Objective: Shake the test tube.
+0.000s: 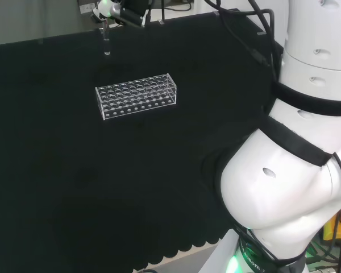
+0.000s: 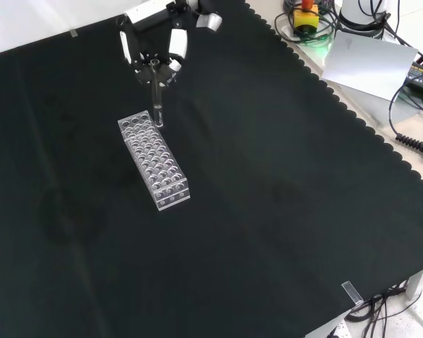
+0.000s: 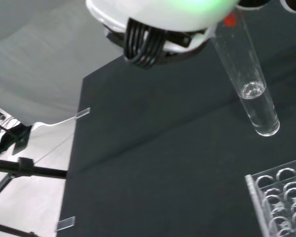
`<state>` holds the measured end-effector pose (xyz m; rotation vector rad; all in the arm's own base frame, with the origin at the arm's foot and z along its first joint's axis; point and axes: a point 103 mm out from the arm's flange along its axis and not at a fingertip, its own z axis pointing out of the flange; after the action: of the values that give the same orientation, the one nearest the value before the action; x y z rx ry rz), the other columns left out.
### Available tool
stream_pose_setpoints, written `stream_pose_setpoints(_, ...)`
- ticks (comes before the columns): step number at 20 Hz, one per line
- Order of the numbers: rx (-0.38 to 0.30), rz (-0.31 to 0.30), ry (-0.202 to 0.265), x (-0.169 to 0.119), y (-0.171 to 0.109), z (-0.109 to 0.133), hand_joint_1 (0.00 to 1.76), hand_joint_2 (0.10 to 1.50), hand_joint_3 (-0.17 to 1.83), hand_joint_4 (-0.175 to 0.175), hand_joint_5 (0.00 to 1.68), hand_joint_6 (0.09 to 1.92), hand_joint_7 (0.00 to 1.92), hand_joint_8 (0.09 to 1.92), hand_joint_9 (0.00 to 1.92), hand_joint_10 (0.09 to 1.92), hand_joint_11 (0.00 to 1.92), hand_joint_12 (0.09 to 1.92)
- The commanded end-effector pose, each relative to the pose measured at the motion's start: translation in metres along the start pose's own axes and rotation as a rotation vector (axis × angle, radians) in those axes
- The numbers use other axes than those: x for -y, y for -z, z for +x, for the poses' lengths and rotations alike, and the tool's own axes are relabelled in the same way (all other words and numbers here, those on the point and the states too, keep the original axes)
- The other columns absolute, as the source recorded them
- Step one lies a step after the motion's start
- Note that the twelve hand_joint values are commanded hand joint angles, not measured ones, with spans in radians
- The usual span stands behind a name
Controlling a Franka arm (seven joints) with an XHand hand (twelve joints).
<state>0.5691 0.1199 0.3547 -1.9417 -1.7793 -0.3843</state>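
The black and white robot hand sat up at the top of the front view, with its fingers curled in around the upper end of a thin clear glass test tube, so it was clamped on the tube rather than hanging open. In the head view the same hand was way up at the far edge of the bench, partly cut off by the top of the view.

The tube hung roughly upright below the hand, lifted clear of the cloth. In the wrist view you could see the tube pretty nicely: rounded bottom, and a bit of clear liquid sitting in the lower part with the surface visible as a little ring. It looked tilted there, but that's the camera angle as far as I could tell.

Just beside the tube's lower end in the front view was a clear plastic test tube rack, a long rectangular block full of round holes, lying on the black cloth. The tube's tip was near the rack's far end; whether it was over the holes or just next to them, I couldn't say. In the head view the rack sat nearer the camera than the tube, and in the wrist view a corner of the rack showed, apart from the tube.
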Motion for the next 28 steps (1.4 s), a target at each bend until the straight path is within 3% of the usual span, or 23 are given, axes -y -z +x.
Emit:
stream_pose_setpoints(1, 0.062, -0.047, -0.101, -0.005, 0.018, -0.047, 1.23, 0.66, 0.59, -0.175, 1.39, 0.42, 1.82, 0.37, 1.72, 0.35, 1.34, 0.84)
stream_pose_setpoints(9, 0.214, -0.115, -0.298, -0.003, 0.057, -0.142, 1.23, 0.66, 0.59, -0.175, 1.39, 0.42, 1.82, 0.37, 1.72, 0.36, 1.34, 0.84)
stream_pose_setpoints(13, 0.271, -0.151, -0.355, 0.003, 0.079, -0.174, 1.23, 0.66, 0.59, -0.175, 1.39, 0.42, 1.82, 0.36, 1.72, 0.36, 1.34, 0.84)
stream_pose_setpoints(17, 0.281, -0.182, -0.402, 0.006, 0.095, -0.192, 1.23, 0.66, 0.59, -0.175, 1.39, 0.42, 1.82, 0.36, 1.72, 0.36, 1.34, 0.84)
stream_pose_setpoints(22, 0.270, -0.177, -0.383, 0.002, 0.093, -0.185, 1.23, 0.66, 0.59, -0.175, 1.39, 0.42, 1.82, 0.36, 1.72, 0.36, 1.34, 0.84)
stream_pose_setpoints(28, 0.224, -0.132, -0.273, -0.012, 0.063, -0.135, 1.23, 0.66, 0.59, -0.175, 1.39, 0.42, 1.82, 0.36, 1.72, 0.36, 1.34, 0.84)
